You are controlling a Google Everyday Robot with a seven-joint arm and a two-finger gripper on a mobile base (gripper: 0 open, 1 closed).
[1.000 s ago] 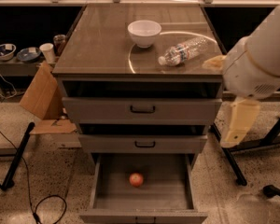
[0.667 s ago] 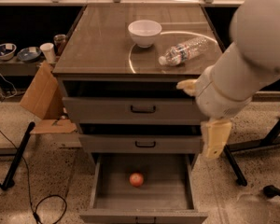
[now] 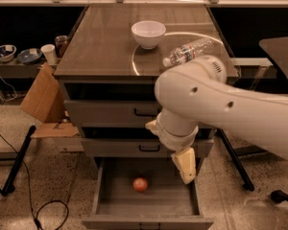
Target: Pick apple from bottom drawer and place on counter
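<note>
Hovering gripper (image 3: pixel 186 170) near small round reddish apple (image 3: pixel 140 184), bottom drawer (image 3: pixel 114 201).

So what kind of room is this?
Likely a robot lab or workshop: cables trail over the floor, cardboard leans by a metal cabinet, and the robot's pincer hangs over the open bottom drawer, near the apple.

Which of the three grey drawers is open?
The lowest, deepest grey metal drawer, holding the small reddish apple; the two above are closed. The gripper hangs over its right side.
</note>
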